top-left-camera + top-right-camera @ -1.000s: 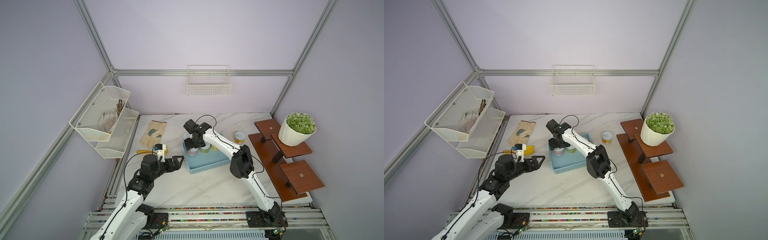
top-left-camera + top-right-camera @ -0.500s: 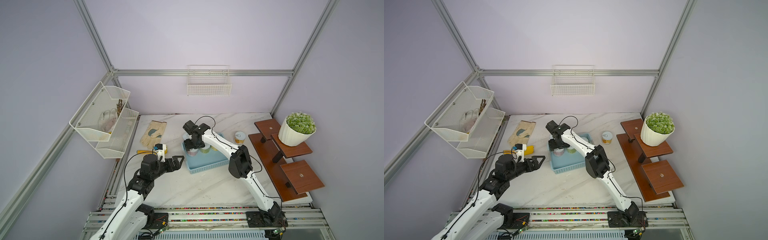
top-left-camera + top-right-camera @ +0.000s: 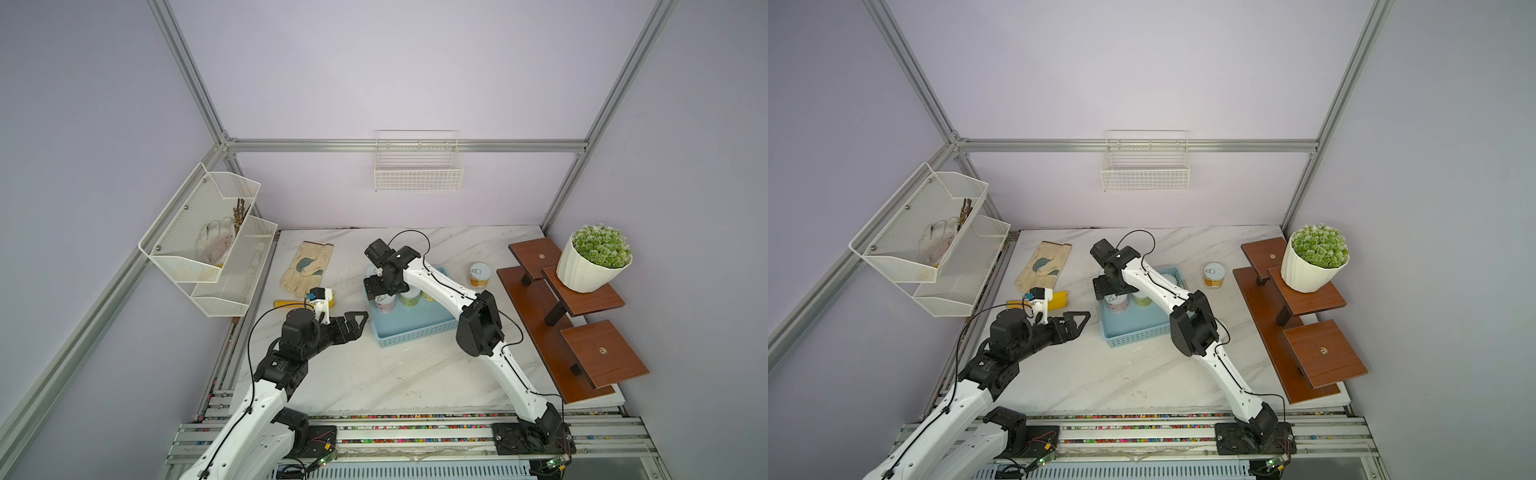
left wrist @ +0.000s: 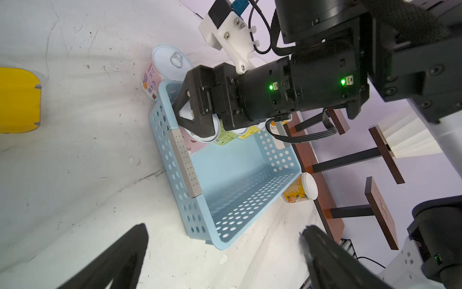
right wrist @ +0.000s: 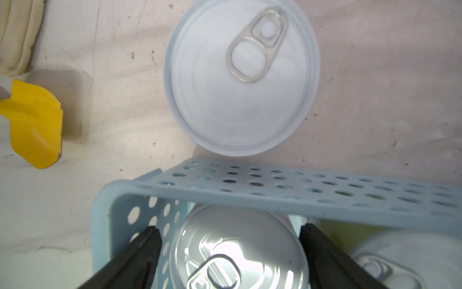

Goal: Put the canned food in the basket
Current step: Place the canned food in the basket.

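- Since the earlier frame the right gripper (image 5: 229, 227) has spread its jaws. They now stand open on either side of the pink can (image 3: 385, 306), which sits upright in the upper-left corner of the basket (image 3: 411, 337) at frame centre in both top views.
- Nearest, lower left of centre, the left gripper (image 3: 360, 326) hovers wide open and empty beside the basket.
- The release looks done, with at least three cans inside. The next move calls for a straight lift clear of the rim.
- Just beyond the far wall a loose can (image 5: 241, 75) waits on the table.
- Right of centre, the orange can (image 3: 480, 275) stands near the wooden stand (image 3: 536, 332).
- The glove (image 3: 307, 266) and yellow tool (image 5: 35, 125) lie to the left, obstructing nothing.
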You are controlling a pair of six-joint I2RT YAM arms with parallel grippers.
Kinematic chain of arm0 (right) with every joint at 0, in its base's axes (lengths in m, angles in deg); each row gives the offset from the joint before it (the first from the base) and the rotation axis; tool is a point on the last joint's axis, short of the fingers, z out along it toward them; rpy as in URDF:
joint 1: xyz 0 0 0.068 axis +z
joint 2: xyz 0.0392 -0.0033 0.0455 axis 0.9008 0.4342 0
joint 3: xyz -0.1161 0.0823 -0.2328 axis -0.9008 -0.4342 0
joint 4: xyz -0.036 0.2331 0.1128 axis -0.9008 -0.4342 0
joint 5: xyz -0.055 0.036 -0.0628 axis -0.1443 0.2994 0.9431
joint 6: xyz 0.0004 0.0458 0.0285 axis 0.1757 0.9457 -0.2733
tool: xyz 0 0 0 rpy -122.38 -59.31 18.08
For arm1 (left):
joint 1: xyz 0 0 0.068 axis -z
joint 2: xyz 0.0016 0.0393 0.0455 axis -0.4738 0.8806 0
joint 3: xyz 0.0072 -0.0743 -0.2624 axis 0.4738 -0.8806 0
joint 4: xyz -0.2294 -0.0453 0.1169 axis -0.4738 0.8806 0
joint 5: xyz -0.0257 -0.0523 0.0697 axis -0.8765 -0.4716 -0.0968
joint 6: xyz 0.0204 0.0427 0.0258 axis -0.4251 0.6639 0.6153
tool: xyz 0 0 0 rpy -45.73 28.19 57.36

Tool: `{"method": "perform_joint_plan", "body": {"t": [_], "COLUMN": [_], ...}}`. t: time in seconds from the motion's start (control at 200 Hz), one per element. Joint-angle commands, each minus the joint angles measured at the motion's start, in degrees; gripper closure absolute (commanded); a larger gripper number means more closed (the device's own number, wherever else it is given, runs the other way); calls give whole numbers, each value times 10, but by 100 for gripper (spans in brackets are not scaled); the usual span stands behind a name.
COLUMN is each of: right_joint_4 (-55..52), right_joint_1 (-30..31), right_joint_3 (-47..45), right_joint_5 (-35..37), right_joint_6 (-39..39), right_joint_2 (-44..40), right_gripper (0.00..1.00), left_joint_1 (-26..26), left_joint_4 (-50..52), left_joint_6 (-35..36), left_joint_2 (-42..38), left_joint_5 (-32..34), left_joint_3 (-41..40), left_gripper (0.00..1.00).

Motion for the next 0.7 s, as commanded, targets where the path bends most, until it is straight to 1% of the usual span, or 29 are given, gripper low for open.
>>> {"method": "perform_joint_plan", "body": {"t": [0.0,0.06,0.13,0.255,0.405,0.52,0.615,0.695], "right_joint_4": [7,3,1,5,60,119,147,164], "right_joint_1": [4,3,3,3,3,2,2,1], "right_joint_3": [12,11,2,-51,-180,-286,-362,-426], "right_joint_5": [8,8,9,11,-8,-6,11,45], "right_joint_6": [-1,-7,-13,-19,-17,-16,-18,-13], "right_joint_2": [-14,-27,-51,-115,-222,-305,-370,-421], "right_gripper": [8,8,8,7,7,6,5,5], "left_joint_1": [-5,-6,-5,-3,13,38,68,98], "left_joint_4": [-11,-11,-9,-4,-3,-1,1,4], "left_joint_6": [1,5,25,48,69,84,95,106], "left_joint_2": [-8,-7,-1,20,32,44,58,76], "left_joint_5": [-5,-4,-18,-41,-38,-27,0,28], "left_joint_3": [-1,4,17,49,73,89,100,115], "left_gripper": [0,0,0,0,0,0,0,0]}}
